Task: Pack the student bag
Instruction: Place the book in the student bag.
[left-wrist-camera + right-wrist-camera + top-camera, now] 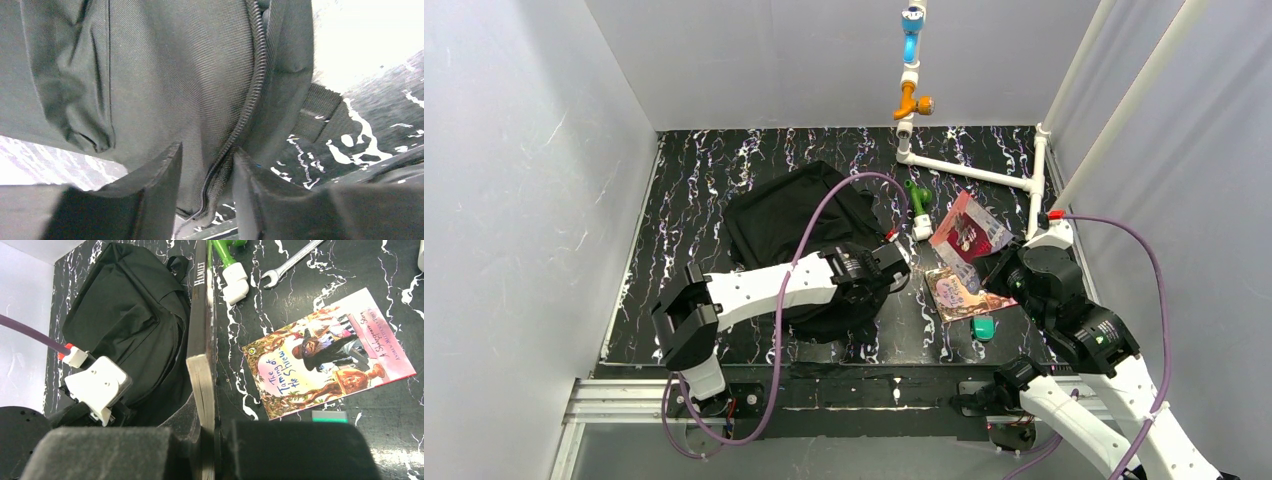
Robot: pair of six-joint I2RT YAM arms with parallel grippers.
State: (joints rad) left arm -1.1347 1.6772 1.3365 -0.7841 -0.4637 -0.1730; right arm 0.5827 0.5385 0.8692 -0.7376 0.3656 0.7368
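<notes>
We've got the right gripper (206, 442) clamped on an upright book (201, 325), student bag (125, 315) lying frame-left of it, where the left gripper (206, 170) seemingly pinches its zipper edge (246, 112).

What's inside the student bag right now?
No contents visible: black fabric covers the interior of the student bag in every view. The left fingers pinch it by the zipper; right fingers hold one book outside it.

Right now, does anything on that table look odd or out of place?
Yes: a metal wrench and a green-and-white pipe fitting lie on the table, just past the student bag and the picture book. Workshop parts look odd among school things. Nothing looks spilled or torn.
</notes>
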